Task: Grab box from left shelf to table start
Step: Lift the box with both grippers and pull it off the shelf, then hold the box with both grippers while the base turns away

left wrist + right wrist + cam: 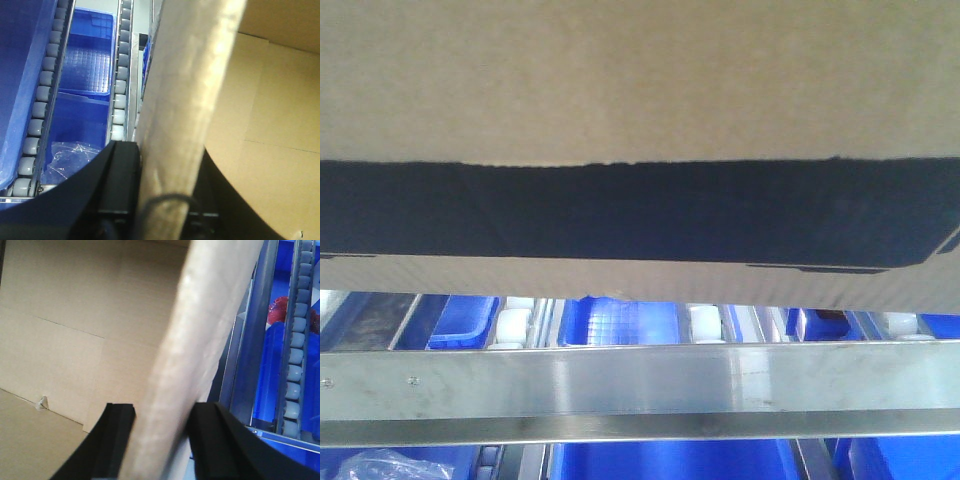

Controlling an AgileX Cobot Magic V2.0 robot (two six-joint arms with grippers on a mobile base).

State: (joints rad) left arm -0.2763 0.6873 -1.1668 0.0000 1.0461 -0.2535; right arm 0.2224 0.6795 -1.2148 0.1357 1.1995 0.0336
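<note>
The brown cardboard box fills the top of the front view, its black printed panel facing me, held above the left shelf's steel rail. My left gripper is shut on the box's left wall, one finger outside and one inside. My right gripper is shut on the box's right wall the same way. The box's open inside shows in both wrist views. The table is out of view.
Blue plastic bins sit on the shelf behind the rail and below it. White and grey rollers on metal tracks run beside the bins. A red object lies in a right bin.
</note>
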